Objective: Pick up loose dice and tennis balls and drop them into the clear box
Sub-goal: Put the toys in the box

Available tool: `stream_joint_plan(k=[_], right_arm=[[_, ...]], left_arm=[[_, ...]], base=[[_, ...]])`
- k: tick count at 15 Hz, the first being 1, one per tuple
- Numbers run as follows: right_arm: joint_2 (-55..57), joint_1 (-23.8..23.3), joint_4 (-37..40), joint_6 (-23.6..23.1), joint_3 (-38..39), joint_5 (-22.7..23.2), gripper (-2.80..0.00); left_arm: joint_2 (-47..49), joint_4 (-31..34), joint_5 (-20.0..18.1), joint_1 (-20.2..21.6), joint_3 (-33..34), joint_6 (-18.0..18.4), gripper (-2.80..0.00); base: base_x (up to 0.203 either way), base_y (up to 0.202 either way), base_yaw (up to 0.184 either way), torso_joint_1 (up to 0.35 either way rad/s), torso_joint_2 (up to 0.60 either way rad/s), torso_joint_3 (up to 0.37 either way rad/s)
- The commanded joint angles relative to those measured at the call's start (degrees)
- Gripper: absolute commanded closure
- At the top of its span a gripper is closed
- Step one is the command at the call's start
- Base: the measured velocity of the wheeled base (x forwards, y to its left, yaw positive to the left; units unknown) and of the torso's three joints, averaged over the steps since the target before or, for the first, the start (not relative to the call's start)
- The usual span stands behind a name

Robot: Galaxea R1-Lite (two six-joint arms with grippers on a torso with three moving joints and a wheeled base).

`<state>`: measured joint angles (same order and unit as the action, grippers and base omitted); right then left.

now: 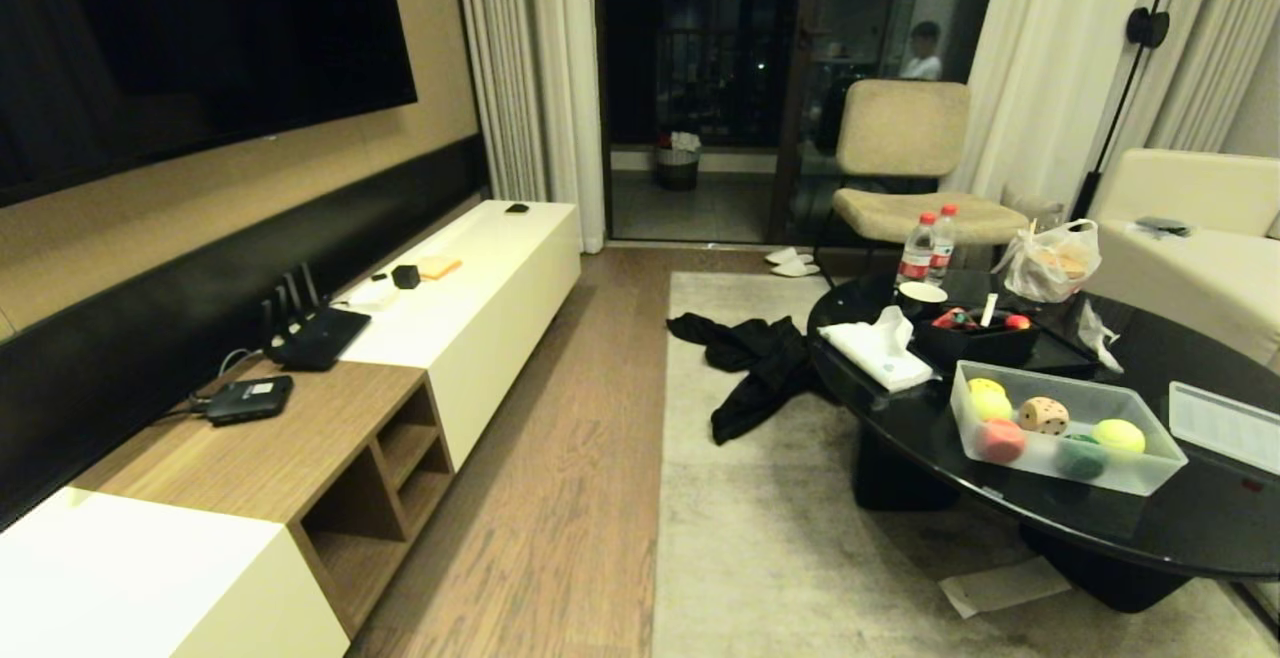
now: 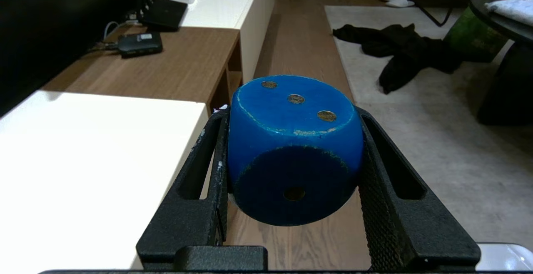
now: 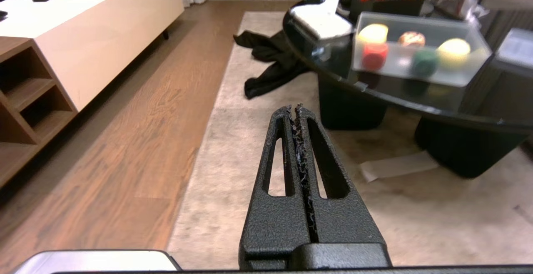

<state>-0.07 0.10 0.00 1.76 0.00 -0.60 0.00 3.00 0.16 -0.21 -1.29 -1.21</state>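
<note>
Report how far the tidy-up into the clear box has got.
Done: the clear box on the black table already holds two tennis balls and a tan die. In hand: the left gripper clamps a blue die. Left: dropping it into the box; the right gripper is shut, empty.

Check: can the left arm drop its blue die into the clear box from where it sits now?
Probably not yet. The left tool is shut on the blue die over the wood floor by the TV cabinet, while the clear box sits on the black table well off to the right. Its top is open, lid aside.
</note>
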Motion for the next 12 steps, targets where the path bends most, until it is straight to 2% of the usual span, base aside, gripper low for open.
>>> stream_joint_plan(k=[1,12], right_arm=[[0.07,-0.01,0.00,0.00,0.09,-0.01,0.00],[0.07,-0.01,0.00,0.00,0.06,-0.01,0.00]], left_arm=[[0.00,-0.01,0.02,-0.05,-0.03,-0.02,0.00],[0.00,-0.10,0.02,-0.05,-0.03,-0.11,0.00]], base=[[0.000,-0.171,-0.009,0.002,0.00,0.005],[0.000,-0.178,-0.004,0.001,0.00,0.003]])
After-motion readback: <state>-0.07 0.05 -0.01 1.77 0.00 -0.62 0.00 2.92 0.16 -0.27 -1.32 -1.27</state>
